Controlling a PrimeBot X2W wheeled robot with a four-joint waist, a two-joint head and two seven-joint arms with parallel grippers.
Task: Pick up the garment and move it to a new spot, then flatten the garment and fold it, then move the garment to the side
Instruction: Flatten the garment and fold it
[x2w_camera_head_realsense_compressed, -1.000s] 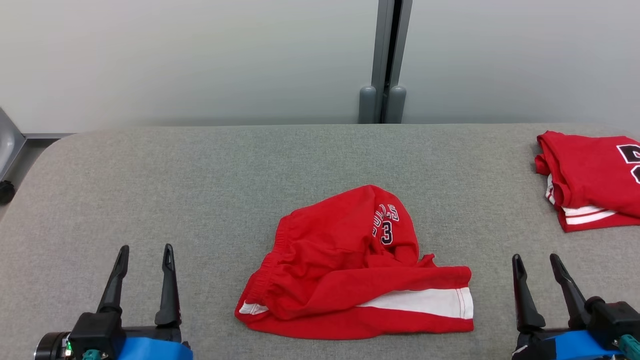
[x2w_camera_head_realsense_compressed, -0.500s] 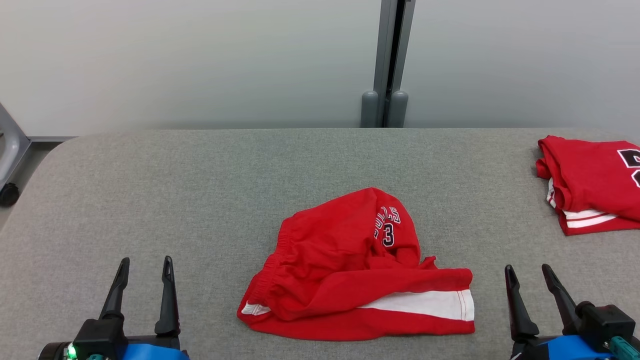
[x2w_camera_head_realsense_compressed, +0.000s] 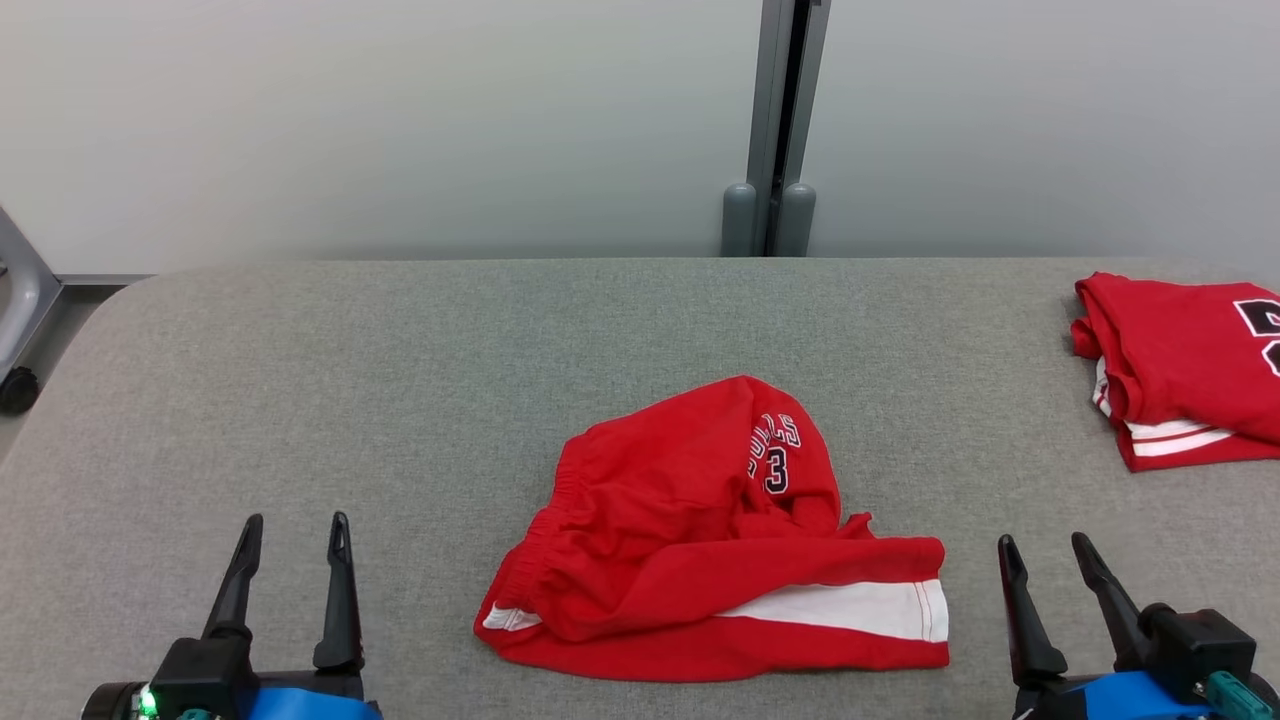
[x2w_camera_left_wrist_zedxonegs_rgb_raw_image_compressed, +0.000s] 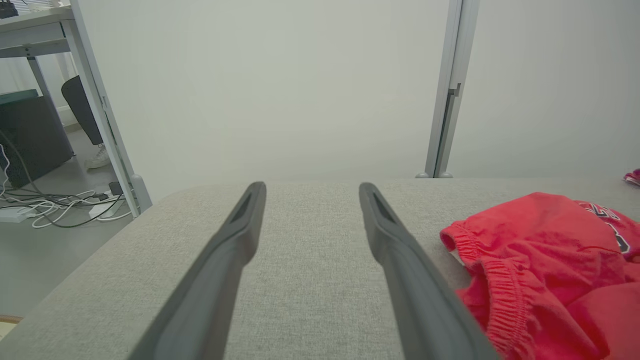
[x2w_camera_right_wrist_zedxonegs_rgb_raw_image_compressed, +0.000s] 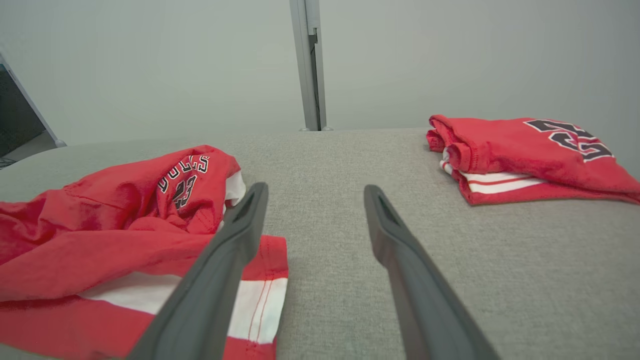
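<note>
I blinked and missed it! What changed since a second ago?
The right gripper slid slightly back and left, toward the crumpled red shorts; it is open and holds nothing. The shorts and the folded red garment stayed put on the grey table. The left gripper stayed open and barely moved.

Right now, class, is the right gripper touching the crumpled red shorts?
Apart. The head view shows a strip of bare grey table between the right gripper and the red shorts at their striped hem.

Crumpled red shorts (x2w_camera_head_realsense_compressed: 700, 540) on grey table (x2w_camera_head_realsense_compressed: 400, 360), folded red garment (x2w_camera_head_realsense_compressed: 1180, 365) far right
</note>
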